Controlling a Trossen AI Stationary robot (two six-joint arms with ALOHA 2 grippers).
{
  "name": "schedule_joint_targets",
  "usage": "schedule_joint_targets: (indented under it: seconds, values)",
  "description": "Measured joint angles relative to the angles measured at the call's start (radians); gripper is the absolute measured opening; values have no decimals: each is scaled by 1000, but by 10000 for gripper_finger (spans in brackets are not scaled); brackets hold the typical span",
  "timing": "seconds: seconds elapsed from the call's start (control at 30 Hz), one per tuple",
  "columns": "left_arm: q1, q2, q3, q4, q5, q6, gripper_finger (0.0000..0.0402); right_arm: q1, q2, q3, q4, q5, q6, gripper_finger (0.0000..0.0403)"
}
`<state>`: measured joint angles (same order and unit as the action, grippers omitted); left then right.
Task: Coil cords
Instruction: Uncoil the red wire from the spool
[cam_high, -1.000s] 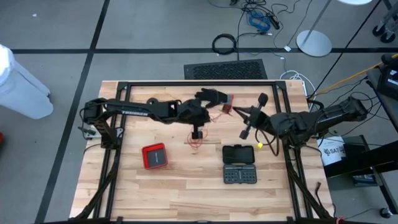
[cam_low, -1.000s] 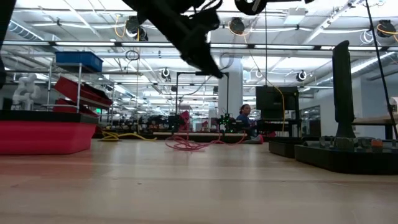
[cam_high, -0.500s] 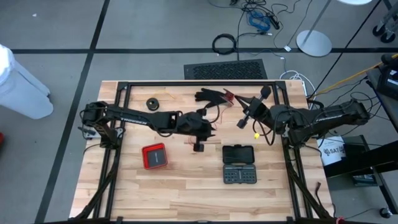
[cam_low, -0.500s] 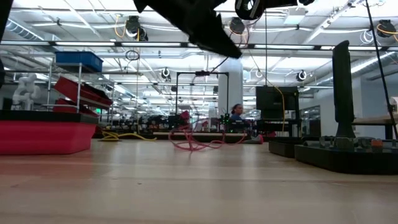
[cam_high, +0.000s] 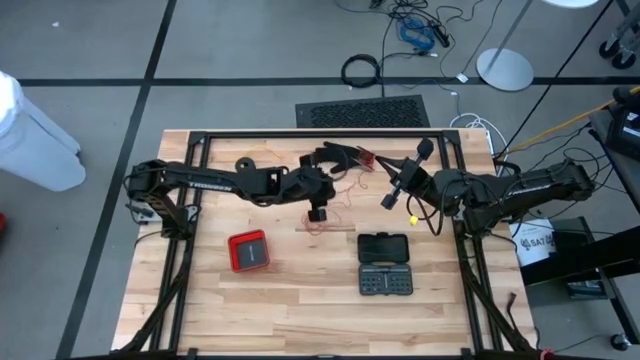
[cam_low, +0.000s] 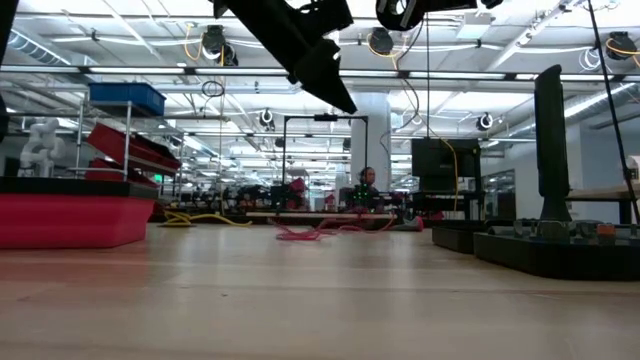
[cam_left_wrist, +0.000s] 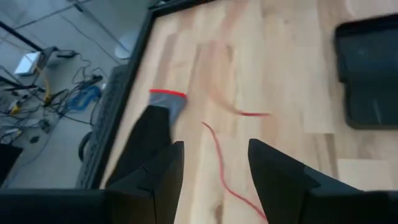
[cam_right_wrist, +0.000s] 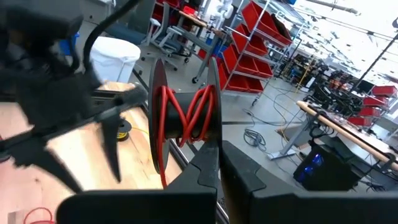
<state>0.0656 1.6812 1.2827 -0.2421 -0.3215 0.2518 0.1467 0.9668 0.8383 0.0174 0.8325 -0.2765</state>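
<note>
A thin red cord (cam_high: 320, 222) lies in loose loops on the wooden table and shows flat in the low view (cam_low: 318, 231). My left gripper (cam_high: 332, 188) hangs open above it, a strand of the red cord (cam_left_wrist: 219, 158) on the table showing between its fingers. The black glove (cam_left_wrist: 152, 127) with a red cuff lies just ahead of it. My right gripper (cam_right_wrist: 217, 162) is held up right of the glove (cam_high: 335, 155), shut on a black spool (cam_right_wrist: 186, 112) wound with red cord. A small black bundle (cam_high: 245, 165) rests at the far left. My right gripper pinches the lower rim of one of the spool's two discs (cam_right_wrist: 212, 140) between its shut fingers, which point about level. The spool stands up past the fingertips, clear of the table. A red strand (cam_right_wrist: 163, 171) hangs from it toward the table.
A red box (cam_high: 248, 250) sits near left of centre. A black case (cam_high: 383, 245) and an open bit set (cam_high: 385, 280) lie near right, with a small yellow piece (cam_high: 412, 217) beside them. A black metal frame (cam_high: 300, 133) borders the table.
My left gripper has swung toward the table's near edge and come back. The red cord's loop, which stood up off the table in the low view, has sunk flat onto the wood.
</note>
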Motion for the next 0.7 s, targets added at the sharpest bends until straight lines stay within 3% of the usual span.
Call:
schedule_joint_targets:
  seconds: [0.1,0.27,0.47,0.7]
  values:
    - [3,-15,0,64,26,-3,187,0,1,0,9,-1,3,0]
    - [-4,-9,1,260,174,-10,187,-2,31,0,66,-57,8,0]
    - [-9,-1,2,405,157,-10,187,-2,80,-1,101,-79,3,0]
    - [-9,10,2,437,132,-37,187,-2,95,-1,145,-80,-16,0]
